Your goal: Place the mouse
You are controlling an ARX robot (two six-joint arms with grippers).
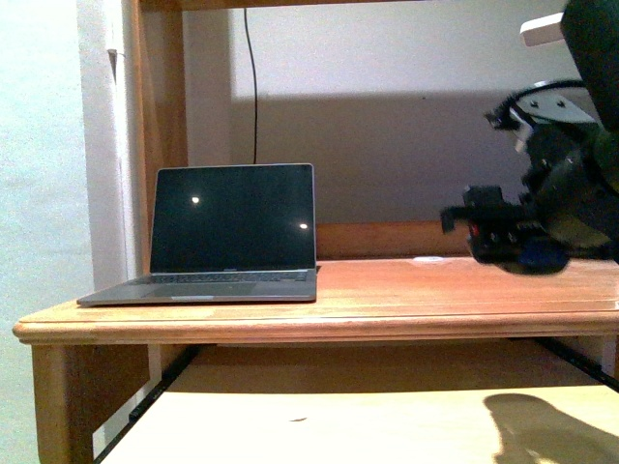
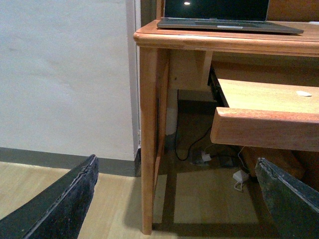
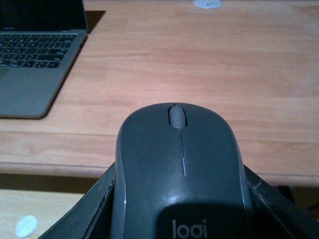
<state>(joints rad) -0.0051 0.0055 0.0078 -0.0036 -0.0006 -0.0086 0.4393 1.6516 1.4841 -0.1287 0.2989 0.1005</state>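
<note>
The dark grey mouse (image 3: 179, 174), with a scroll wheel and a "logi" mark, sits between the fingers of my right gripper (image 3: 180, 201), which is shut on it. The mouse hangs just above the front edge of the wooden desk top (image 3: 199, 59), to the right of the laptop (image 3: 35, 59). In the front view my right gripper (image 1: 484, 232) is at the right, above the desk top (image 1: 435, 290); the mouse is hard to make out there. My left gripper (image 2: 174, 204) is open and empty, in front of the desk at about the height of the desk top.
The open laptop (image 1: 232, 237) with a dark screen stands at the left of the desk. A pull-out shelf (image 2: 264, 124) sticks out under the desk top. A small white disc (image 3: 207, 3) lies at the back. Cables and a plug (image 2: 239, 177) lie on the floor.
</note>
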